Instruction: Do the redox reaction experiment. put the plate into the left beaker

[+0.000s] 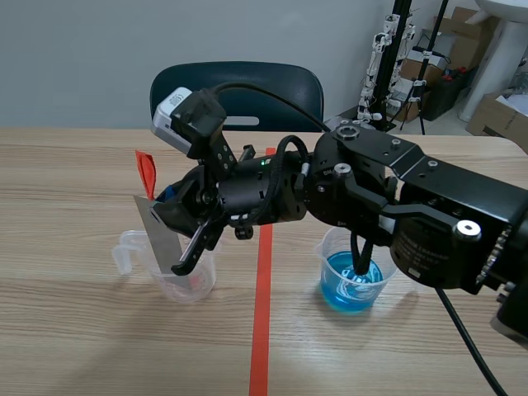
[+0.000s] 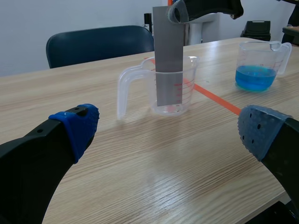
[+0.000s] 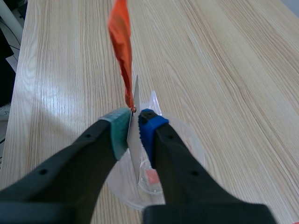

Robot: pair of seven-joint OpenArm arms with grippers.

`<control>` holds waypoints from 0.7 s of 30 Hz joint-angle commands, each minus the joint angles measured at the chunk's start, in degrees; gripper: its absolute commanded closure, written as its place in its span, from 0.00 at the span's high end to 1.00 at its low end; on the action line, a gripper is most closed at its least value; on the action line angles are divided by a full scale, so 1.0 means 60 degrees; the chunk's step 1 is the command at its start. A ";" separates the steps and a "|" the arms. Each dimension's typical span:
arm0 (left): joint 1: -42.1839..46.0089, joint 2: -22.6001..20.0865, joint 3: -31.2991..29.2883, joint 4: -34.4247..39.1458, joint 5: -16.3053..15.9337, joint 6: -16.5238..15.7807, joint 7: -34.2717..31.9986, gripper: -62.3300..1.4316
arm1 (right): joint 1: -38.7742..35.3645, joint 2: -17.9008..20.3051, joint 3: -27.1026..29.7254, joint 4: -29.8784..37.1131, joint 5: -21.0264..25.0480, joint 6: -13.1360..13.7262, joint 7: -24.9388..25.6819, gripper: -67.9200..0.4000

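A light wood-grain table (image 1: pixel 82 346) carries everything, its grain running across from side to side. An orange-red tape line (image 1: pixel 262 330) runs down its middle toward the near edge; it seems to continue to the far edge, though an arm hides the stretch between. Two beakers stand upright on the bare wood, one on each side of the line and well apart. The clear beaker (image 1: pixel 198 285) stands left of the tape, with a handle, a pouring lip and red graduation marks too small to read. The beaker of blue liquid (image 1: pixel 355 285) stands right of it, filled only in its lower part.
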 commanded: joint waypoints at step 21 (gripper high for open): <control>-0.0025 -0.0029 -0.0018 0.0098 -0.0091 -0.0029 -0.0436 1.00 | 0.0229 -0.0109 0.0062 0.0095 0.0036 -0.1115 -0.0313 1.00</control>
